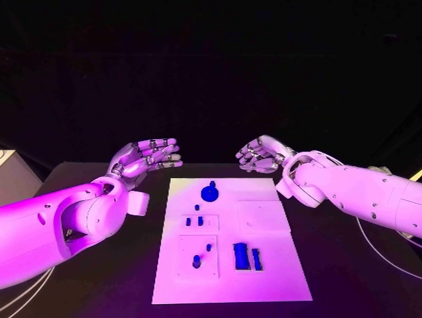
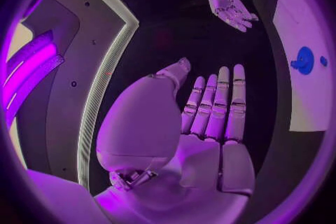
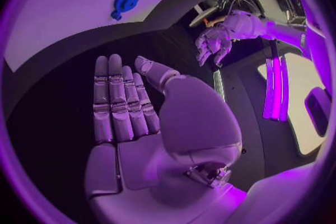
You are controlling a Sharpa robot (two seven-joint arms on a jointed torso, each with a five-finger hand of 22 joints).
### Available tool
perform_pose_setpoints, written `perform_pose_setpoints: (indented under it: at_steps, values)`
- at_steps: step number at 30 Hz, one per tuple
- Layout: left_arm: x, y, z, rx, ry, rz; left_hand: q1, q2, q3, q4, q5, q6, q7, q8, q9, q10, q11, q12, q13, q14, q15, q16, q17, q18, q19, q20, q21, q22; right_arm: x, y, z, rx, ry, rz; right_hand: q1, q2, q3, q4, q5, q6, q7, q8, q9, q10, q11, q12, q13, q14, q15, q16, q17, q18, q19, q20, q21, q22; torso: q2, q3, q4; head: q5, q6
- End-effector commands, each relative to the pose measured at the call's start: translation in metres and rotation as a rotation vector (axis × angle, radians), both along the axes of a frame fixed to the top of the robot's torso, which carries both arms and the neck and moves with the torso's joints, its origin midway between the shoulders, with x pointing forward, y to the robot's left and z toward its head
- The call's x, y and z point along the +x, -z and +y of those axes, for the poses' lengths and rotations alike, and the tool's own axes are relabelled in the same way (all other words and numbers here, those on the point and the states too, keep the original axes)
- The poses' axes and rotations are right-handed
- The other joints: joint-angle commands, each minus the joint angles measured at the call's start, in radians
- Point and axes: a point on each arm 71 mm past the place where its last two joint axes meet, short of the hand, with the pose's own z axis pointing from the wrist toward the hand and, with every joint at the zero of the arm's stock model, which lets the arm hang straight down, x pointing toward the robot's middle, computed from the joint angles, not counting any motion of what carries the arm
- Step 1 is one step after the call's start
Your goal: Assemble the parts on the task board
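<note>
The white task board (image 1: 268, 278) lies in the middle of the black table. A round blue part (image 1: 210, 193) sits near its far edge, two small blue pegs (image 1: 195, 221) behind its middle, and two upright blue bars (image 1: 241, 256) with small blue pieces (image 1: 197, 261) near its front. My left hand (image 1: 146, 158) hovers off the board's far left corner, fingers straight and apart, holding nothing. My right hand (image 1: 260, 155) hovers beyond the far right corner, also empty. In the wrist views the left hand (image 2: 213, 106) and right hand (image 3: 122, 101) show flat palms, with the round part (image 2: 304, 60) (image 3: 126, 0) on the board.
A pale box (image 1: 2, 177) stands at the table's far left edge. White cables (image 1: 383, 255) run along the table on the right, under my right arm. Bare black table (image 1: 106, 278) lies on both sides of the board.
</note>
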Motion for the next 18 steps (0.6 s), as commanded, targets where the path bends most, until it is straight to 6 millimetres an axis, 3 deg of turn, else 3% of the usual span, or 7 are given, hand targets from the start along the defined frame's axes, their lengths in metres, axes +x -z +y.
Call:
perform_pose_setpoints:
  at_steps: [1, 4, 7, 8, 11, 14, 18]
  values:
    - [-0.006, -0.006, -0.007, -0.016, 0.057, -0.012, -0.009, -0.016, 0.029, -0.019, 0.004, 0.023, 0.029, 0.013, 0.005, 0.033, -0.006, 0.005, 0.000, 0.036, -0.012, 0.053, 0.031, 0.011, 0.028, -0.013, 0.042, 0.021, 0.003, -0.002, 0.008, -0.206, -0.027, -0.073, 0.014, -0.003, -0.010, -0.018, 0.029, 0.057, -0.026, -0.005, 0.005, 0.070, -0.033, -0.010, 0.002, 0.179, -0.049, 0.153, 0.151, 0.015, 0.038, -0.061, 0.285, 0.197, 0.021, -0.0070, 0.0092, -0.008, 0.008]
    - [-0.010, -0.010, -0.009, -0.022, 0.071, -0.016, -0.017, -0.019, 0.039, -0.027, 0.004, 0.025, 0.028, 0.015, 0.005, 0.038, -0.009, 0.001, 0.000, 0.045, -0.017, 0.083, 0.047, 0.011, 0.034, -0.019, 0.065, 0.034, 0.006, -0.006, 0.014, -0.274, -0.030, -0.106, -0.004, -0.015, 0.004, -0.019, 0.024, 0.061, -0.026, -0.015, 0.009, 0.073, -0.041, -0.010, 0.003, 0.239, -0.057, 0.279, 0.238, 0.021, 0.070, -0.067, 0.357, 0.246, 0.028, -0.0110, 0.0151, -0.015, 0.011]
    - [-0.013, -0.013, -0.012, -0.028, 0.084, -0.019, -0.026, -0.022, 0.049, -0.037, 0.004, 0.026, 0.027, 0.016, 0.005, 0.042, -0.011, -0.004, 0.000, 0.049, -0.022, 0.120, 0.066, 0.009, 0.040, -0.026, 0.094, 0.051, 0.008, -0.009, 0.022, -0.340, -0.039, -0.137, -0.024, -0.026, 0.033, -0.014, 0.021, 0.067, -0.030, -0.022, 0.017, 0.067, -0.040, -0.010, 0.003, 0.225, -0.057, 0.388, 0.318, 0.021, 0.079, -0.063, 0.394, 0.276, 0.035, -0.0140, 0.0214, -0.022, 0.012]
    - [-0.015, -0.015, -0.013, -0.030, 0.089, -0.021, -0.029, -0.023, 0.052, -0.040, 0.004, 0.026, 0.027, 0.016, 0.005, 0.042, -0.011, -0.005, 0.000, 0.048, -0.022, 0.128, 0.071, 0.009, 0.038, -0.027, 0.101, 0.056, 0.009, -0.010, 0.026, -0.369, -0.047, -0.150, -0.034, -0.037, 0.044, -0.011, 0.019, 0.068, -0.030, -0.024, 0.021, 0.061, -0.040, -0.010, 0.004, 0.230, -0.055, 0.510, 0.432, 0.022, 0.089, -0.062, 0.410, 0.289, 0.039, -0.0161, 0.0236, -0.026, 0.015]
    - [-0.018, -0.019, -0.014, -0.033, 0.097, -0.026, -0.032, -0.024, 0.054, -0.042, 0.004, 0.025, 0.027, 0.016, 0.005, 0.043, -0.011, -0.007, 0.000, 0.043, -0.022, 0.136, 0.075, 0.008, 0.035, -0.028, 0.107, 0.060, 0.009, -0.011, 0.035, -0.412, -0.064, -0.167, -0.046, -0.050, 0.068, -0.002, 0.015, 0.066, -0.034, -0.026, 0.033, 0.049, -0.039, -0.010, 0.004, 0.234, -0.052, 0.702, 0.614, -0.001, 0.164, -0.057, 0.509, 0.428, 0.047, -0.0198, 0.0266, -0.028, 0.018]
    - [-0.019, -0.022, -0.015, -0.036, 0.102, -0.032, -0.033, -0.024, 0.056, -0.044, 0.004, 0.025, 0.027, 0.016, 0.005, 0.042, -0.011, -0.008, 0.000, 0.037, -0.021, 0.139, 0.077, 0.007, 0.031, -0.028, 0.110, 0.062, 0.008, -0.011, 0.045, -0.455, -0.088, -0.180, -0.052, -0.060, 0.077, 0.004, 0.008, 0.063, -0.034, -0.027, 0.040, 0.036, -0.038, -0.010, 0.003, 0.240, -0.050, 0.800, 0.710, -0.015, 0.208, -0.053, 0.566, 0.510, 0.055, -0.0253, 0.0323, -0.031, 0.018]
    - [-0.020, -0.025, -0.016, -0.037, 0.104, -0.036, -0.035, -0.025, 0.058, -0.045, 0.004, 0.025, 0.027, 0.016, 0.005, 0.041, -0.010, -0.009, 0.000, 0.032, -0.021, 0.142, 0.078, 0.006, 0.027, -0.028, 0.112, 0.064, 0.007, -0.010, 0.055, -0.495, -0.114, -0.191, -0.062, -0.075, 0.086, 0.015, 0.008, 0.056, -0.036, -0.029, 0.051, 0.008, -0.034, -0.011, 0.003, 0.243, -0.046, 0.900, 0.807, -0.030, 0.254, -0.046, 0.627, 0.600, 0.063, -0.0295, 0.0409, -0.038, 0.021]
